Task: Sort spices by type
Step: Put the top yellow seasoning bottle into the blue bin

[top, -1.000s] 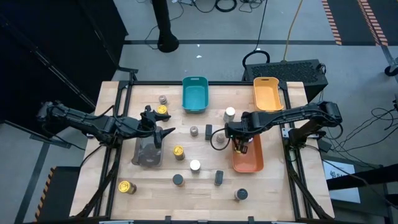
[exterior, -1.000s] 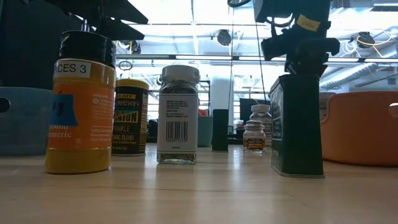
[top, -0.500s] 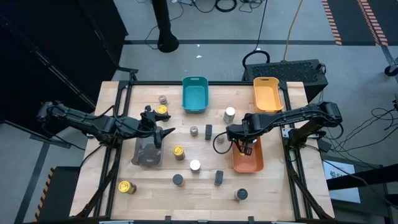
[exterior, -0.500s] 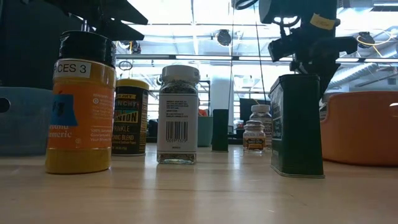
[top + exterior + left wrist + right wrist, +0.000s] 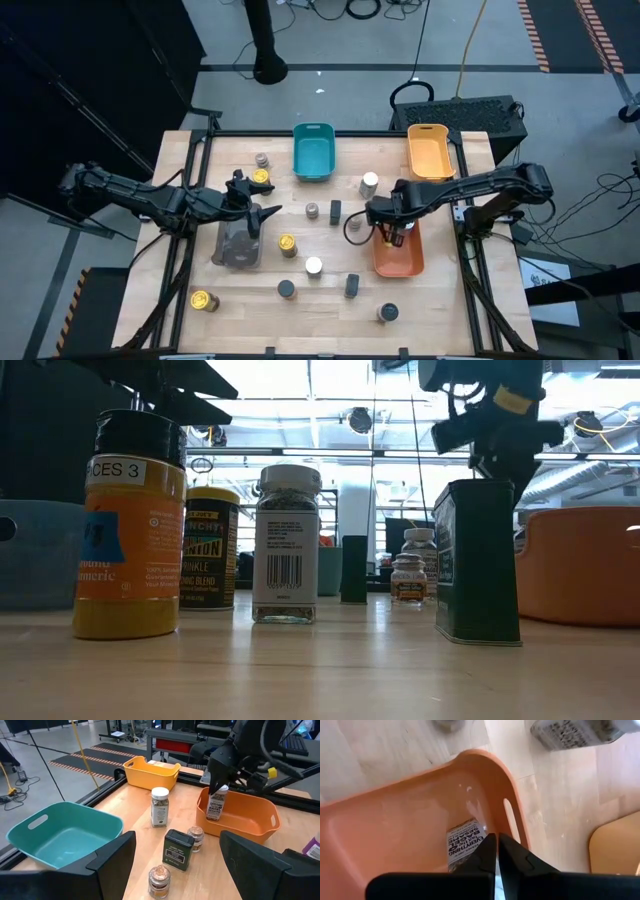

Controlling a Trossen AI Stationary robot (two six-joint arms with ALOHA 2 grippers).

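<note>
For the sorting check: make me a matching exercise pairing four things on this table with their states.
Column one:
1. teal tray
2. orange tray
3. left pincer
4. right pincer

Column two:
A. shut on nothing
B. empty
C. open, holding nothing
D. jar in it

Pairs: 1-B, 2-D, 3-C, 4-A

Pale wood tabletop [image 5: 440,310] carries teal tray [image 5: 313,152], yellow tray [image 5: 431,150], orange tray [image 5: 400,255]; turmeric jar [image 5: 128,525] is orange-yellow with black lid; dark green tin [image 5: 477,563]
</note>
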